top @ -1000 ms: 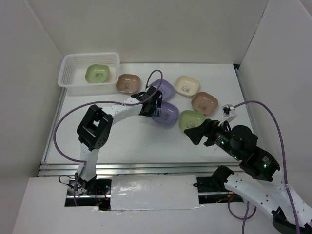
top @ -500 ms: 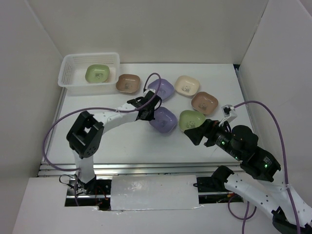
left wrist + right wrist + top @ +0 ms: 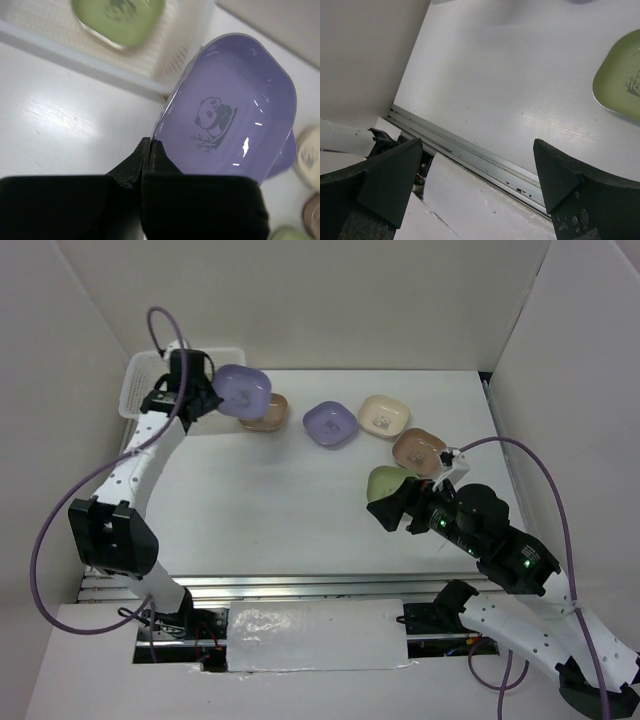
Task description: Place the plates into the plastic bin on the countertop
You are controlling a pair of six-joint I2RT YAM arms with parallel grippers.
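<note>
White matte worktop (image 3: 260,515), with a metal rail (image 3: 300,583) along its near edge. Far-left corner: white lattice plastic bin (image 3: 131,392) sitting on it, partly hidden. Just right of the bin is a brown plate (image 3: 272,417), half covered from view. Then a loose arc running right — purple plate (image 3: 330,424), cream plate (image 3: 384,416), second brown plate (image 3: 418,447), green plate (image 3: 381,480). All lie flat, open side up — the last three are close together and the green one is partly hidden.
</note>
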